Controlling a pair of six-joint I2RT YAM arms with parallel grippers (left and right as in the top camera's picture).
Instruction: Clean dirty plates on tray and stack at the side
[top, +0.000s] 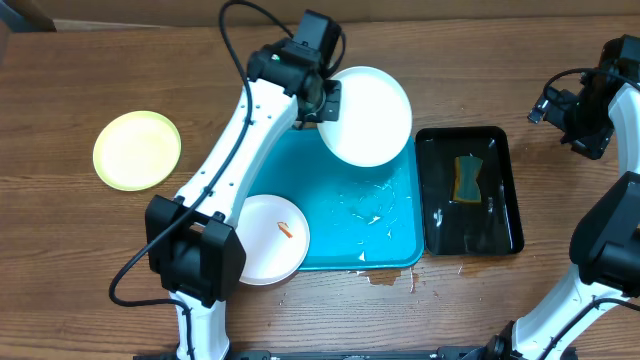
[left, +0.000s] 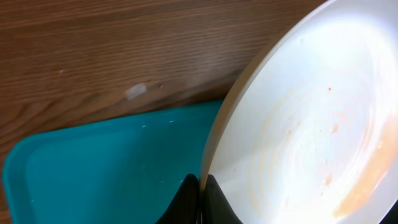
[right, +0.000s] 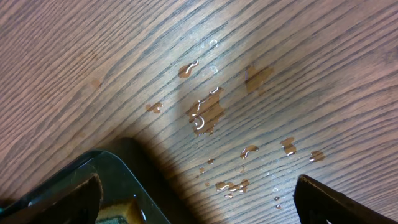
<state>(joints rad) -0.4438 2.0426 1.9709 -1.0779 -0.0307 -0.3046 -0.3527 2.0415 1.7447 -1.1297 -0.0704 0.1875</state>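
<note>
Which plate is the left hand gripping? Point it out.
The white plate at the tray's far edge: the left hand pinches its rim. The other white plate and lime-green plate lie free.

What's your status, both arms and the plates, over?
Left gripper shut on white plate at its rim, over far edge of tray. Right gripper open above wet table by black tray. Smeared plate at tray's near-left corner; nothing blocking.

left hand (top: 330, 100) — pinched closed, arm reaching forward | right hand (top: 552, 108) — spread wide
</note>
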